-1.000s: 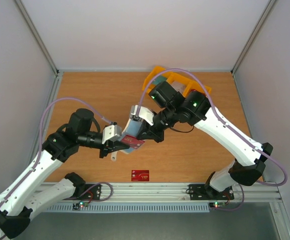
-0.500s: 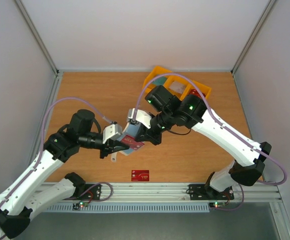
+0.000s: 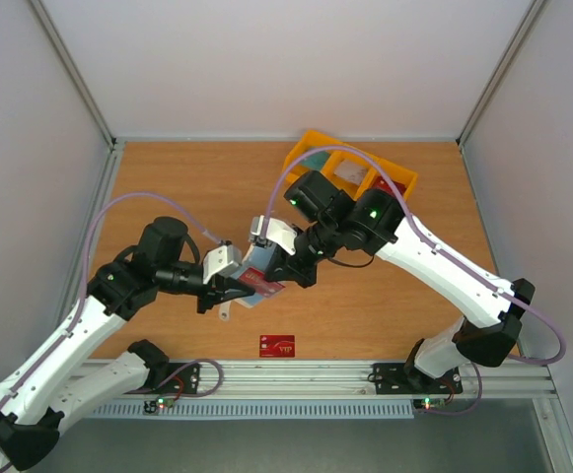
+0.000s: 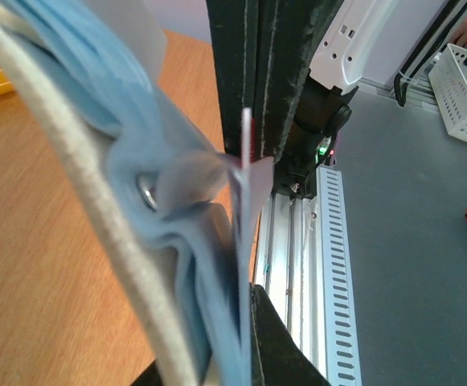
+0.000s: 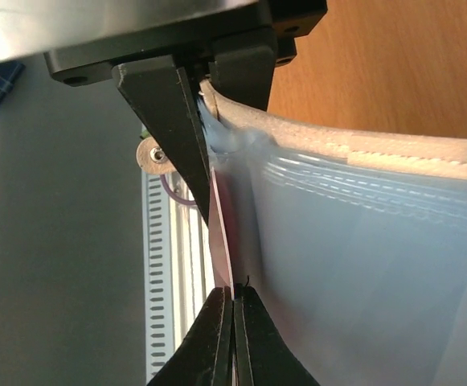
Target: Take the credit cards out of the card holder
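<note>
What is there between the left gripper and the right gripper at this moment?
The card holder, held up by the left gripper, with a red card pinched by the right gripper; the top view shows it.

Card holder (image 3: 259,262) is up off the worktop (image 3: 187,187), about mid-worktop, with left pincer (image 3: 233,290) clamped on its left side and right pincer (image 3: 280,276) on its right. The first card (image 3: 265,285) sticks out of the holder's near edge, nipped in the right pincer. The second card (image 3: 277,345) lies flat on the worktop in front of them, near the front edge. Bin tray (image 3: 303,150) sits back right, behind the right arm.
</note>
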You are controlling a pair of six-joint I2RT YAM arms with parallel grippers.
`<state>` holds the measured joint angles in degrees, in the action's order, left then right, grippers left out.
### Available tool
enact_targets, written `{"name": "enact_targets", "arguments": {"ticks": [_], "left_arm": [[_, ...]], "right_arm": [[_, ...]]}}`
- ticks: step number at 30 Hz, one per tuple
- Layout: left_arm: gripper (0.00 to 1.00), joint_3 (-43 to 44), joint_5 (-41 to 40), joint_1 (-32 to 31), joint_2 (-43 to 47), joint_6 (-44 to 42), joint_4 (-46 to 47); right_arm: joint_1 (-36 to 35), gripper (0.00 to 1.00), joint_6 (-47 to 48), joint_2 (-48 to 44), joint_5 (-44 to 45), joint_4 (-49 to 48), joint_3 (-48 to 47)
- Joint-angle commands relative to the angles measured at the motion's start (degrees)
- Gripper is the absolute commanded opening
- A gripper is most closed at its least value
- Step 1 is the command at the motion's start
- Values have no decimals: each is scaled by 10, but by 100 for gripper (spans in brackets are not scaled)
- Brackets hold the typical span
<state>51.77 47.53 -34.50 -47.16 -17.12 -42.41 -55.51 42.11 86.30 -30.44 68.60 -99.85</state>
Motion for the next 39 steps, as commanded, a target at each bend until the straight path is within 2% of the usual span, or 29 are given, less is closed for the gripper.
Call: {"name": "enact_targets", "arguments": {"ticks": [1, 6, 10, 16, 18, 20, 24, 26, 32, 36, 39], "left_arm": [[0, 10, 40, -8, 8, -3, 105], [0, 5, 51, -8, 13, -1, 82], [7, -12, 62, -9, 23, -10, 50], [15, -19, 87, -9, 22, 21, 73], [13, -18, 84, -9, 22, 21, 71], [2, -18, 81, -9, 22, 20, 69], [0, -22, 63, -8, 24, 20, 67], [0, -26, 28, -9, 25, 30, 69], [0, -65, -174, -7, 37, 127, 105], [0, -108, -212, 4, 71, 204, 131], [0, -147, -219, 18, 97, 272, 185]], "right_arm": [[-10, 1, -8, 10, -71, -78, 11], [7, 1, -4, -17, -69, -73, 16], [48, 1, -10, -52, -61, -78, 38], [64, 1, -6, -67, -37, -67, 37], [70, 1, -3, -72, -27, -63, 34], [74, 1, 2, -73, -22, -54, 27], [80, 1, 16, -75, 18, -21, 1], [97, 1, 24, -85, 39, -4, -18], [220, 1, 9, -131, 81, -18, -28], [321, 1, -29, -117, 104, -58, -5], [448, 1, -116, -54, 65, -102, 16]]}}
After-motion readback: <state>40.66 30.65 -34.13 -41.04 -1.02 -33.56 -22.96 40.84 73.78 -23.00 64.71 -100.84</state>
